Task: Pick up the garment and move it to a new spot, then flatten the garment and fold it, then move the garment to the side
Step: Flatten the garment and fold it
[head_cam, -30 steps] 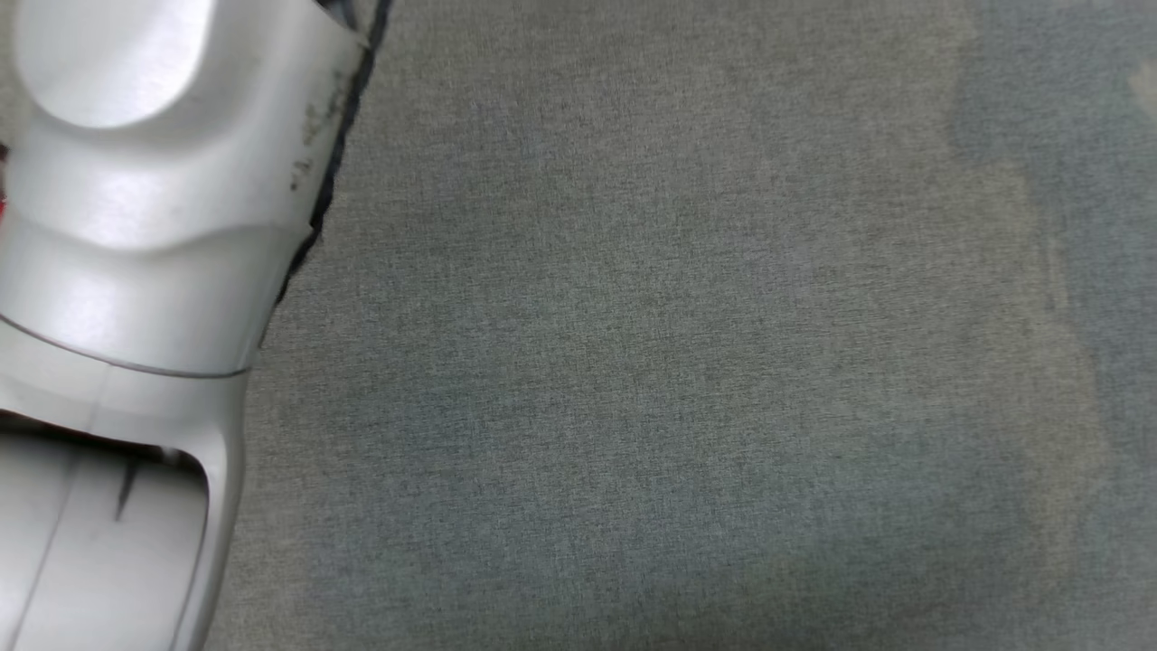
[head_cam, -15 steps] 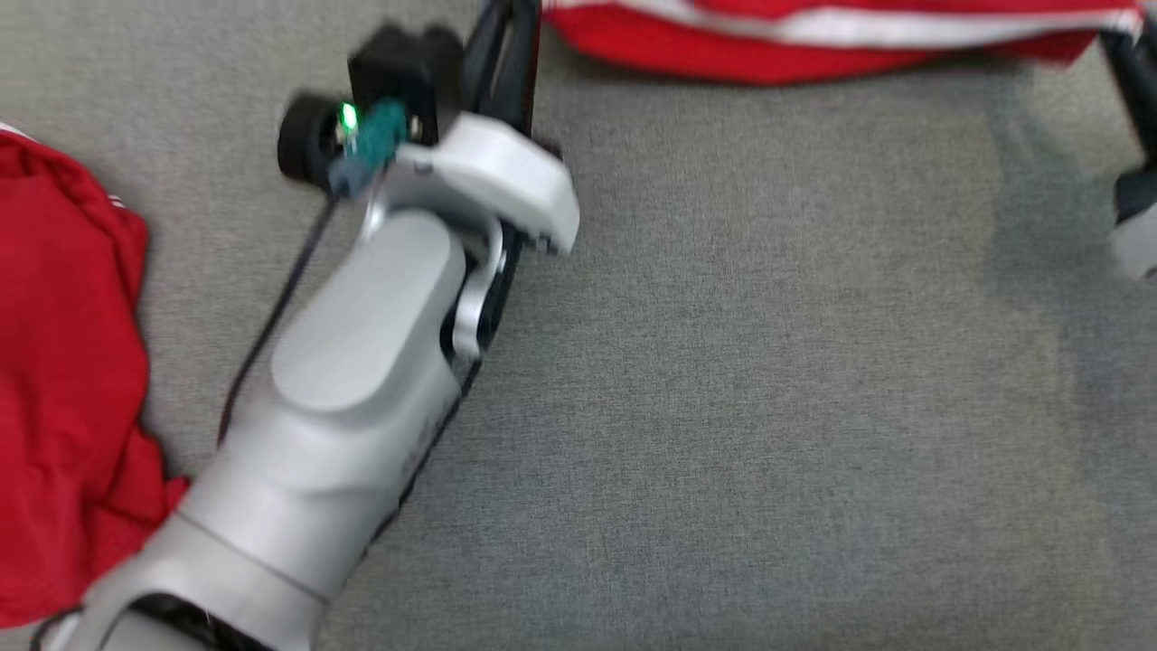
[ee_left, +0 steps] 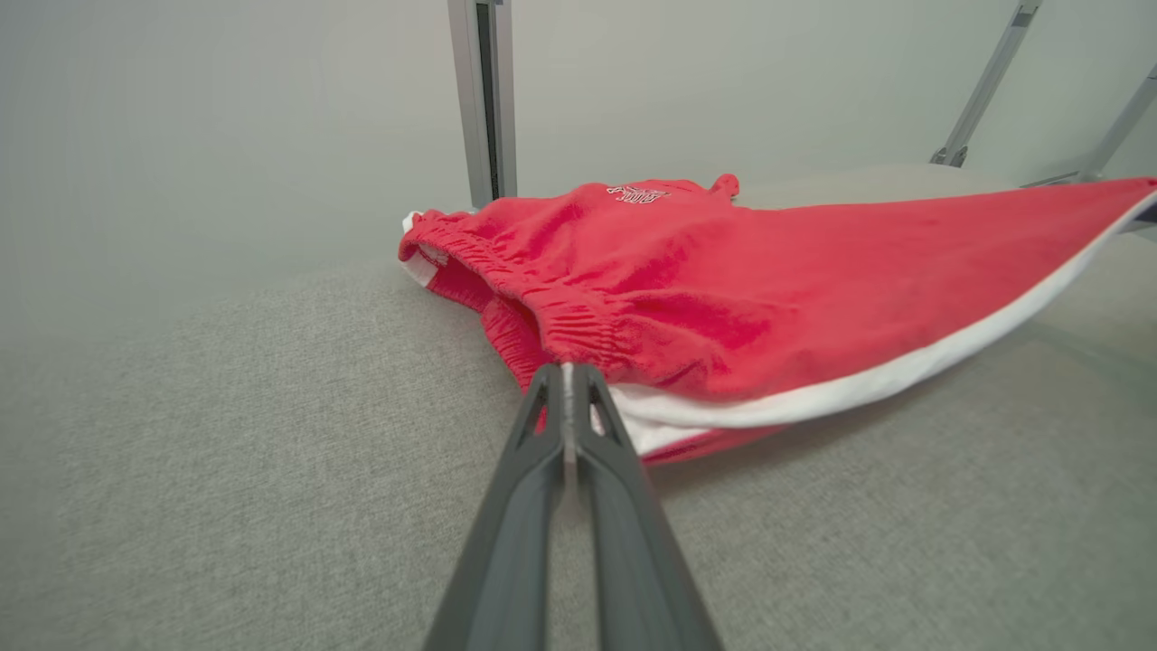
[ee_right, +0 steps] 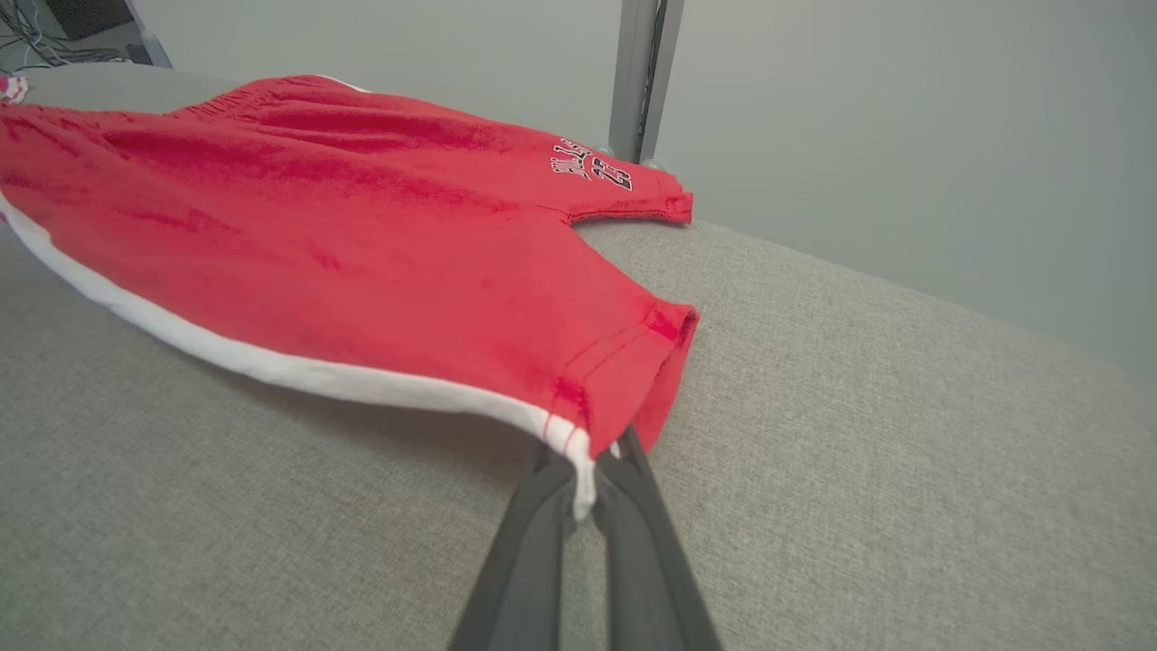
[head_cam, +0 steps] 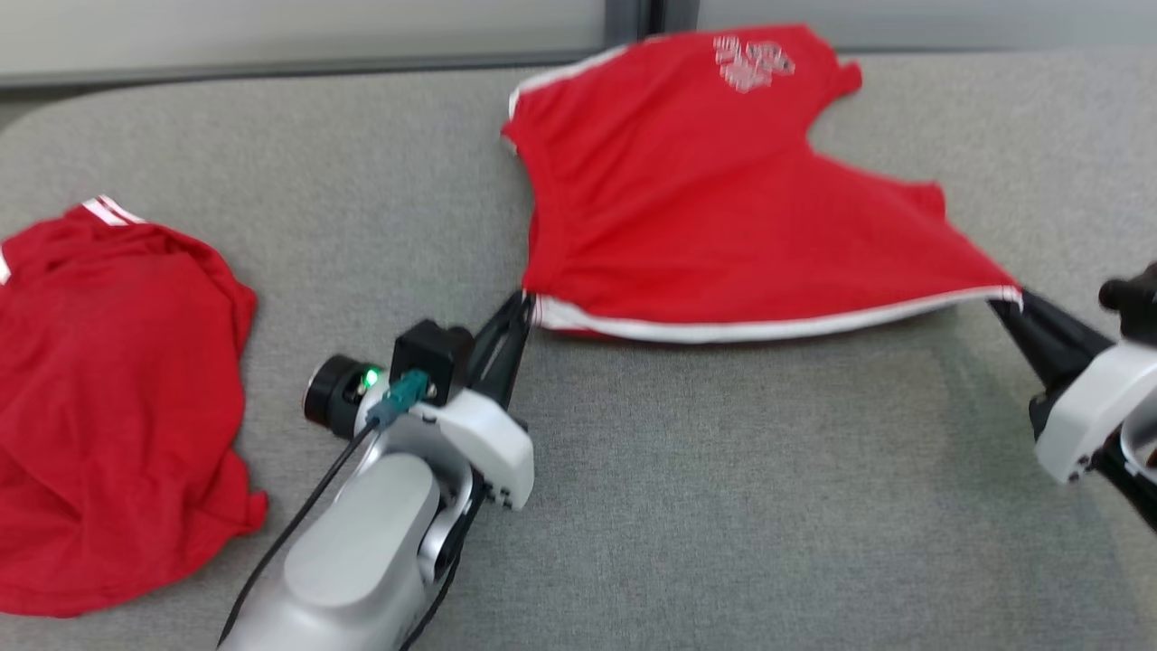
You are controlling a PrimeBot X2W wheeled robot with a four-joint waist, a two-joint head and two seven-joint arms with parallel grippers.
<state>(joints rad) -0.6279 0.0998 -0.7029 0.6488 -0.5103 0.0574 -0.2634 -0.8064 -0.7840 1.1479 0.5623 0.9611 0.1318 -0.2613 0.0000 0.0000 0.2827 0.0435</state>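
One garment: red shorts (head_cam: 723, 199), upper middle.
Left gripper (head_cam: 528, 304): clamped its waistband corner.
Right gripper (head_cam: 1005, 300): clamped its hem corner.

In the head view the white print (head_cam: 752, 61) on the garment (head_cam: 723, 208), near the far edge of the bench (head_cam: 723, 506), is too blurred to read. A second red garment (head_cam: 108, 398) at the bench's left edge is cut by the picture's left side, and the right gripper (head_cam: 1010, 301) loses its wrist past the right side.

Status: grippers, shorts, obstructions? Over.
Shut on red shorts: left gripper at waistband, right gripper at leg hem. Shorts stretched between them. Other red garment far left, apart.
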